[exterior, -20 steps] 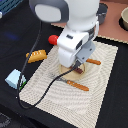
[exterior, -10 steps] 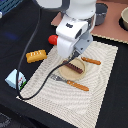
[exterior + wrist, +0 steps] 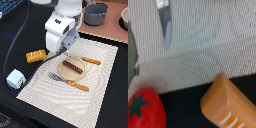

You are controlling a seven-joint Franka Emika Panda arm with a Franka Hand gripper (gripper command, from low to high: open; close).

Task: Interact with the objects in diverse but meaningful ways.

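Observation:
The dark brown sausage stick (image 3: 73, 65) lies on the tan plate (image 3: 64, 73) on the placemat. The yellow-orange bread block (image 3: 36, 56) lies on the black table at the mat's edge, on the exterior view's left. It also shows in the wrist view (image 3: 228, 104). The pale blue carton (image 3: 16, 78) stands near the mat's front left corner. The red tomato (image 3: 143, 110) shows only in the wrist view, next to the bread. My gripper (image 3: 56, 49) hangs above the mat's edge between the bread and the plate. Its fingers do not show clearly.
An orange-handled fork (image 3: 67, 81) and knife (image 3: 90, 61) lie beside the plate. A metal blade (image 3: 164, 25) shows in the wrist view. A grey pot (image 3: 96, 14) and a bowl (image 3: 124, 18) stand at the back right. A black cable (image 3: 17, 42) loops on the left.
My gripper has moved from over the plate back towards the exterior view's upper left. The sausage stays on the plate, now uncovered.

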